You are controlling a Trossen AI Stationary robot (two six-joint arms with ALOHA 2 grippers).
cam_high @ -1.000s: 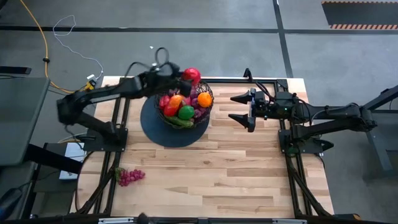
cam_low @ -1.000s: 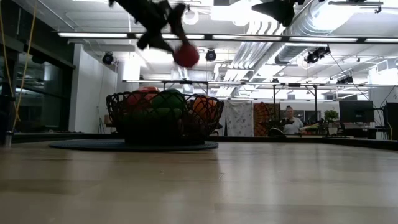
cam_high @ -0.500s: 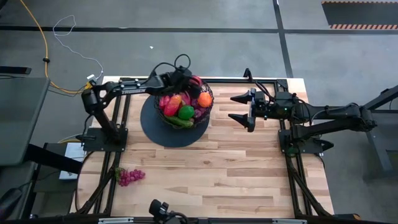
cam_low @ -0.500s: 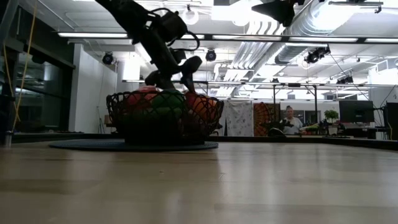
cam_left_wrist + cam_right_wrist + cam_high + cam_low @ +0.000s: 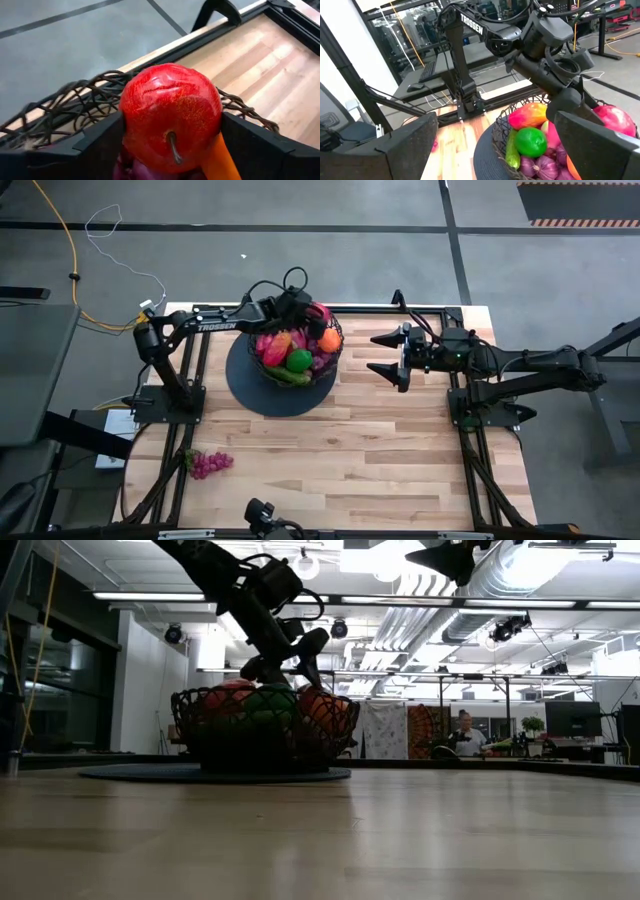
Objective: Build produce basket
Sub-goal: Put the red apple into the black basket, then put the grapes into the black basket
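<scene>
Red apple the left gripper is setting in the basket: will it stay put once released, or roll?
The red apple is round and glossy, so probably prone to roll. It sits atop piled produce near the basket rim, so it may shift. The left gripper flanks it closely.

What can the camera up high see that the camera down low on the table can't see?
Only the high view shows the purple grapes lying alone near the table's front left corner, the right gripper waiting with its jaws open beside the basket, and the yellow cable on the floor. Only the low view shows the room behind, with a person far back. Both show the basket full of produce on the dark disc, with the left gripper down at its rim.
</scene>
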